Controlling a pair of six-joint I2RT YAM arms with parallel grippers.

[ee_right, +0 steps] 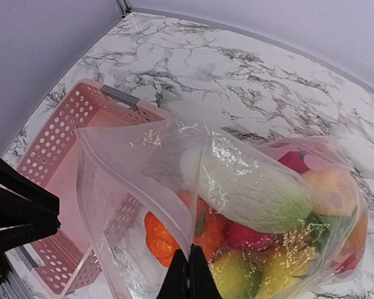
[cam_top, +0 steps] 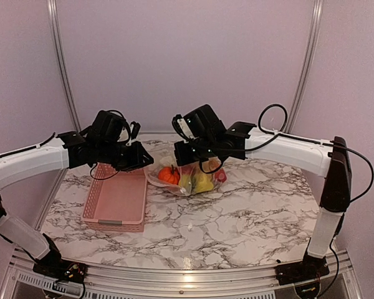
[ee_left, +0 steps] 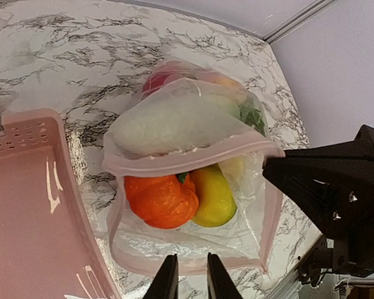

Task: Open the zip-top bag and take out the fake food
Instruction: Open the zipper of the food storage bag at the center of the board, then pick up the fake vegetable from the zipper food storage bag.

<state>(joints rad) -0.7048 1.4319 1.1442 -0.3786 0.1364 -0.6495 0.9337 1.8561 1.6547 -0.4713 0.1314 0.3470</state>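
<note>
The clear zip-top bag rests on the table, mouth wide open, with colourful fake food inside.

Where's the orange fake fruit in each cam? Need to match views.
Top external: orange fake fruit in the zip-top bag, mid-table, right of the pink basket.
Left wrist: lower centre, above the left claw; basket at left.
Right wrist: bottom centre, behind the bag's lip; basket at left.
Shared landmark: the pink basket.
</note>
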